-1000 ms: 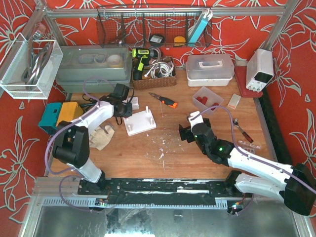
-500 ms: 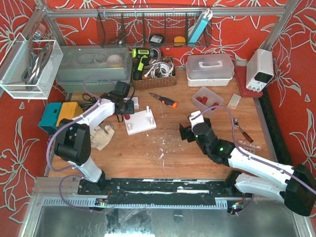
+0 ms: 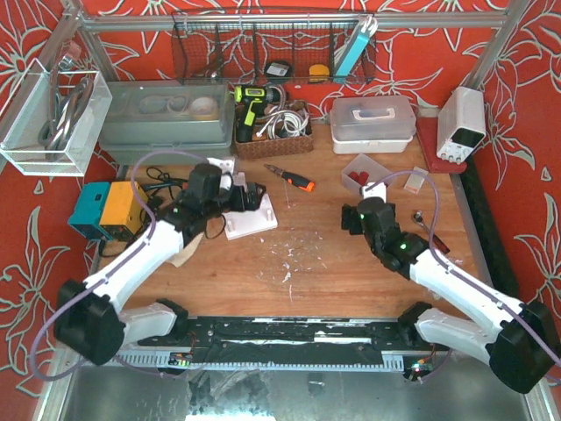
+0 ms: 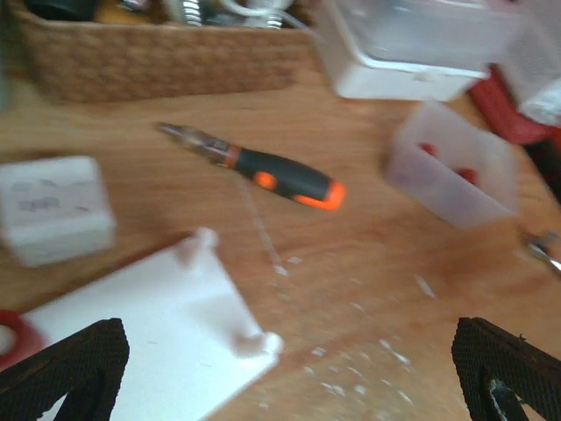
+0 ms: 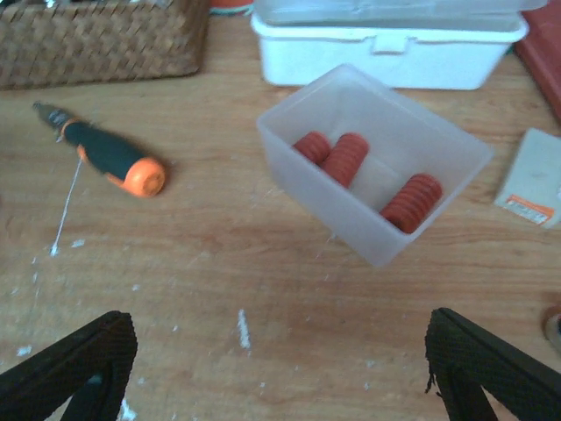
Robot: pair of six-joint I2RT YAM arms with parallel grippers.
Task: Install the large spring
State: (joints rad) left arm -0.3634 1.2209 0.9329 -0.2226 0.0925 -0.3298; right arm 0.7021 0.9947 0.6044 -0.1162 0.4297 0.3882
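Note:
Three red springs lie in a clear plastic bin just ahead of my right gripper. That gripper is open over bare wood, with nothing between its fingers. In the top view it sits just below the bin. My left gripper is open above the right corner of the white peg plate, holding nothing. A red round thing, cut off by the frame's left edge, sits at the plate's left side. From above, the left gripper hovers over the plate.
An orange-and-black screwdriver lies between the plate and the bin. Nearby are a small white box, a wicker basket, a white lidded case, a teal-and-orange box and a power supply. White shavings dot the wood.
The left gripper has opened, and it swung right from the plate's left side to over the plate. The right gripper moved right and up toward the bin.

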